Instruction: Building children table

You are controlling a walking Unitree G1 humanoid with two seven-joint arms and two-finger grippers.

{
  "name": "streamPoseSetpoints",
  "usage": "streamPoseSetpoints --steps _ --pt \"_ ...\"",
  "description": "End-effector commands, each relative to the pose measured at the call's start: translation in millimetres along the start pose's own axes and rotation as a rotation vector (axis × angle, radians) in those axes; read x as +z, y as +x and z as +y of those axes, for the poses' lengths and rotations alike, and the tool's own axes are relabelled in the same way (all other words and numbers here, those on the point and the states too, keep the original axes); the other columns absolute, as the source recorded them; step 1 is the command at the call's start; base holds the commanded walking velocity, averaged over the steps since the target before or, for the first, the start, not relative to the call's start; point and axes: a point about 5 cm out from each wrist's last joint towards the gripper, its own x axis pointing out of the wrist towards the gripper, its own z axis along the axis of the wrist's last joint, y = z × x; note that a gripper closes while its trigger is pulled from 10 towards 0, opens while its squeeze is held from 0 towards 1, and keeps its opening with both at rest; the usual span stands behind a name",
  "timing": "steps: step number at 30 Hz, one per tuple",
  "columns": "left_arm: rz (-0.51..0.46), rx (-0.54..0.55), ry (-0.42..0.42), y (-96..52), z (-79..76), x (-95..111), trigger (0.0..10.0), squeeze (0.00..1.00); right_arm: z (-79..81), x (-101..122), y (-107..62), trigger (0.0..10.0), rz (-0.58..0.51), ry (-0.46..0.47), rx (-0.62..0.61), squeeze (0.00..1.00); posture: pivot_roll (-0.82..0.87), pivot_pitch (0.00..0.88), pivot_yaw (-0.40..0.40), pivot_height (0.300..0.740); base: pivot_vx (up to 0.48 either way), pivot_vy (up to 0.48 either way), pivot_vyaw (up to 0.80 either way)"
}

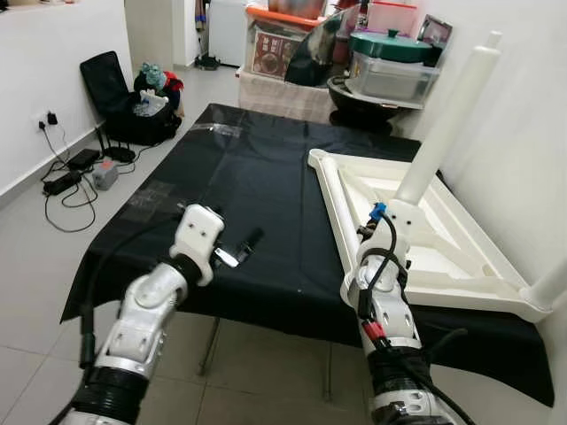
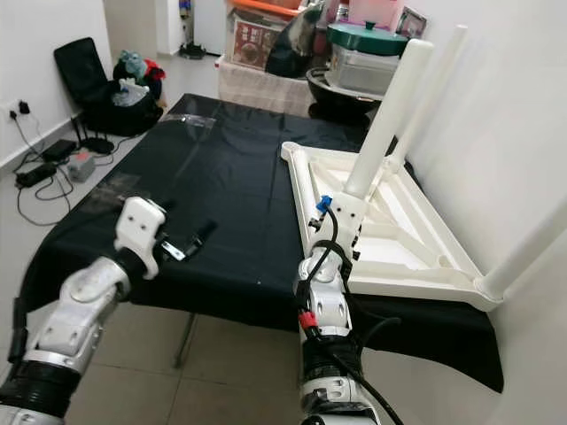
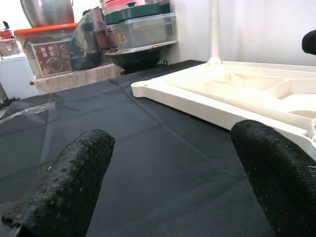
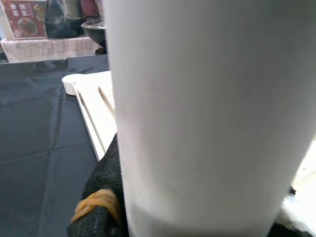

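Observation:
A white children's table (image 1: 443, 243) lies upside down on the right half of a black-covered table (image 1: 248, 168). My right gripper (image 1: 397, 211) is shut on the base of a white leg (image 1: 447, 115), which stands tilted at the frame's near left corner. In the right wrist view this leg (image 4: 207, 113) presses against a black finger (image 4: 98, 197). A second leg (image 2: 436, 75) stands at the far corner and a third (image 2: 527, 252) at the near right corner. My left gripper (image 1: 244, 246) hovers open over the cloth near the front edge, left of the frame, with nothing between its fingers (image 3: 64, 187).
Storage boxes and pots (image 1: 390, 62) are stacked beyond the far edge. A black bag (image 1: 124, 97) and cables (image 1: 71, 173) lie on the floor at the left. A white wall runs close along the right side.

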Motion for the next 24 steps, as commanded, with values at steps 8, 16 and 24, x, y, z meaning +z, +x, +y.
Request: streamPoseSetpoints --steps 8,16,24 --pt "0.013 0.001 0.003 0.7 -1.1 -2 10.0 0.0 -0.9 -16 0.4 10.0 0.099 -0.002 -0.011 0.0 0.11 0.0 -0.135 0.74 0.0 0.0 0.0" --pt "0.012 -0.001 0.007 -0.6 1.6 -2 10.0 0.0 -8.7 0 5.8 10.0 0.018 -0.013 0.08 1.0 0.11 0.0 -0.135 0.74 0.0 0.0 0.0" --pt "0.008 -0.009 0.006 0.2 1.9 -1 10.0 0.0 -2.6 34 -1.1 10.0 -0.196 -0.032 0.538 0.0 0.09 0.0 -0.123 0.74 0.0 0.0 0.0"
